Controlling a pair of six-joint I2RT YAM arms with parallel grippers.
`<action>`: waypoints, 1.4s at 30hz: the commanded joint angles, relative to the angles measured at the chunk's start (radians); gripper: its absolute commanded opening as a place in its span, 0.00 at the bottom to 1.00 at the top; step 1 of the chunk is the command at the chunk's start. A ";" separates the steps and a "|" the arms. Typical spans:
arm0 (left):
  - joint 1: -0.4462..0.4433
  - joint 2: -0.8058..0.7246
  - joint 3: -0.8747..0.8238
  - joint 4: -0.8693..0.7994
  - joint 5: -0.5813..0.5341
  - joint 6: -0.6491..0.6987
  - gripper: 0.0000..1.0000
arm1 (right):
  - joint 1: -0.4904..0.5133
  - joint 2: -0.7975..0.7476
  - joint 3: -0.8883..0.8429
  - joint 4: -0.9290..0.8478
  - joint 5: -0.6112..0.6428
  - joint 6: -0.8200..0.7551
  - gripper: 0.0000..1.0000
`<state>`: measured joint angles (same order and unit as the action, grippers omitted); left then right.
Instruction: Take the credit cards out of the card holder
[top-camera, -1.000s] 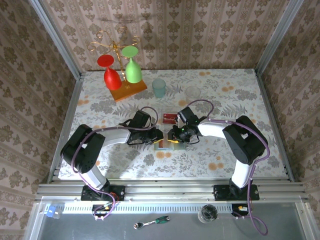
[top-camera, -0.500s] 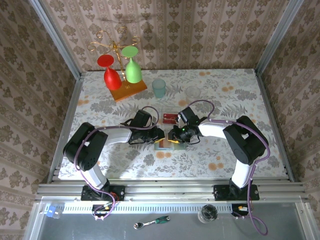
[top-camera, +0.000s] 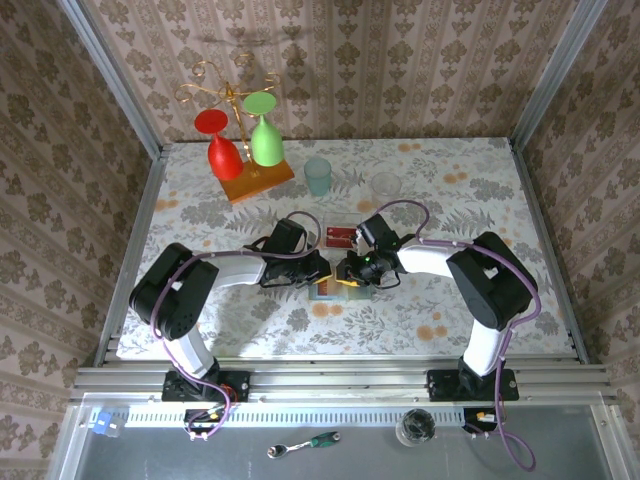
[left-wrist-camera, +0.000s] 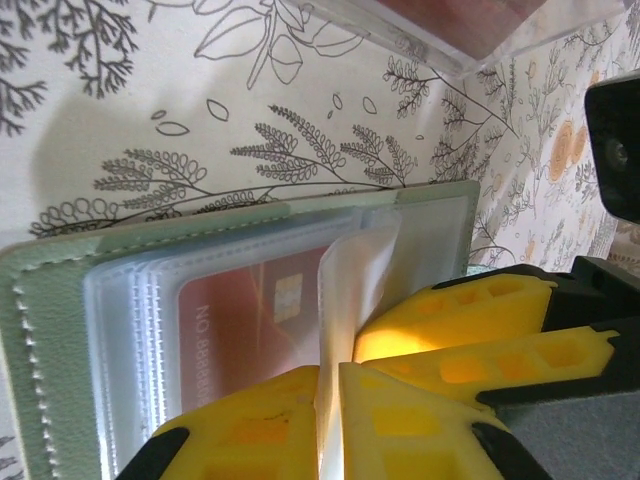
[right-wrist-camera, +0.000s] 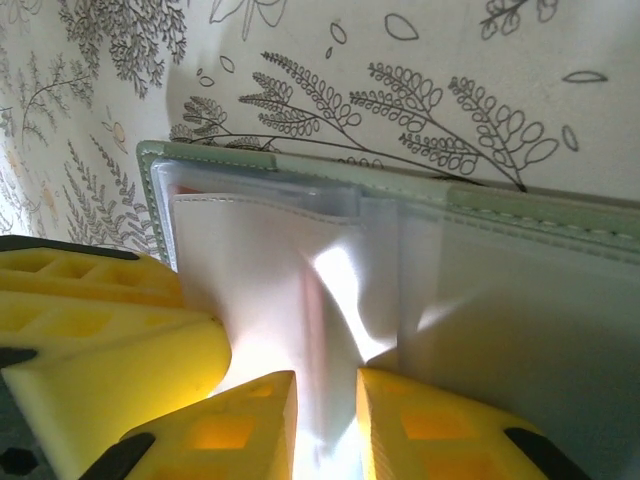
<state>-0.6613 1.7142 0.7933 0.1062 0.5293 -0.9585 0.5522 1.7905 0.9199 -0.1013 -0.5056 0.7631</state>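
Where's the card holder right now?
Top view: the card holder lies open mid-table, between the left end effector and right end effector, on the near side of the teal cup.

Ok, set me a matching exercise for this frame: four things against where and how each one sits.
Things:
1. card holder
2. teal cup
3. red wine glass
4. wrench

Places:
A. hanging upside down on the rack
B. lying on the grey ledge off the table
C. lying open mid-table
D. standing upright near the table's back edge

Pairs: 1-C, 2-D, 3-A, 4-B
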 joint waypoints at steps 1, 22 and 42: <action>-0.004 0.009 0.031 0.004 0.020 -0.014 0.15 | -0.008 -0.052 -0.018 -0.003 -0.009 0.004 0.27; -0.049 0.063 0.129 -0.013 0.031 -0.021 0.20 | -0.105 -0.231 -0.065 -0.085 0.022 -0.029 0.29; -0.079 0.157 0.217 0.016 0.054 -0.042 0.33 | -0.140 -0.317 -0.084 -0.146 0.050 -0.050 0.31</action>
<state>-0.7345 1.8584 0.9775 0.1066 0.5617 -0.9878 0.4183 1.5108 0.8539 -0.2131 -0.4759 0.7322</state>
